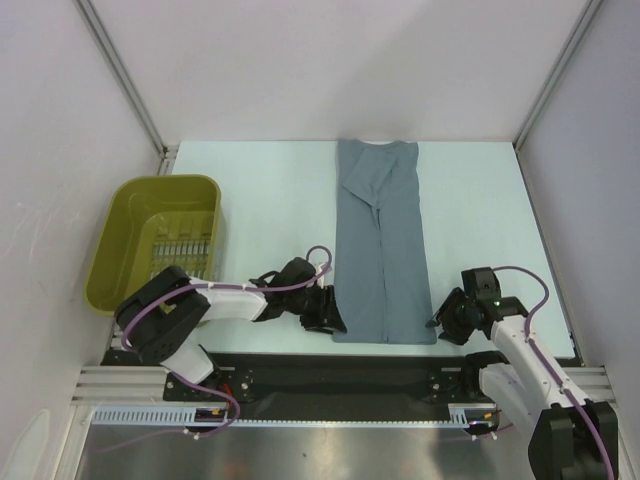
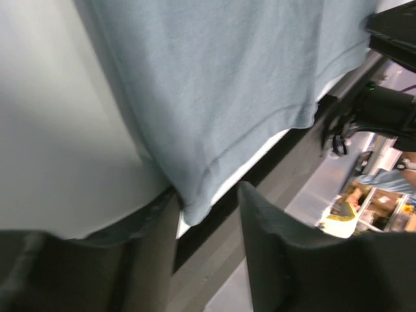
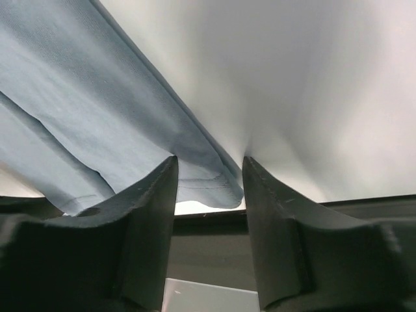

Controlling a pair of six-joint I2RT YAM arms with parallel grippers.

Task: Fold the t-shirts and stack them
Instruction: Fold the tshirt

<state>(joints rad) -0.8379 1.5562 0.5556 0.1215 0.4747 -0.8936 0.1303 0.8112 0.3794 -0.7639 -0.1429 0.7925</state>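
Observation:
One slate blue-grey t-shirt (image 1: 380,240) lies on the white table (image 1: 270,200) as a long narrow strip, sleeves and sides folded in, collar at the far end. My left gripper (image 1: 325,318) sits low at its near left corner. In the left wrist view the t-shirt (image 2: 214,84) has its hem corner just off the left finger, and the left gripper (image 2: 207,192) is open. My right gripper (image 1: 443,320) is at the near right corner. In the right wrist view the t-shirt (image 3: 97,117) ends between the fingers of the open right gripper (image 3: 209,161), unpinched.
An olive basket (image 1: 125,215) stands at the left edge of the table beside the left arm. A black rail (image 1: 330,365) runs along the table's near edge, right under the shirt's hem. Grey walls enclose the table on three sides.

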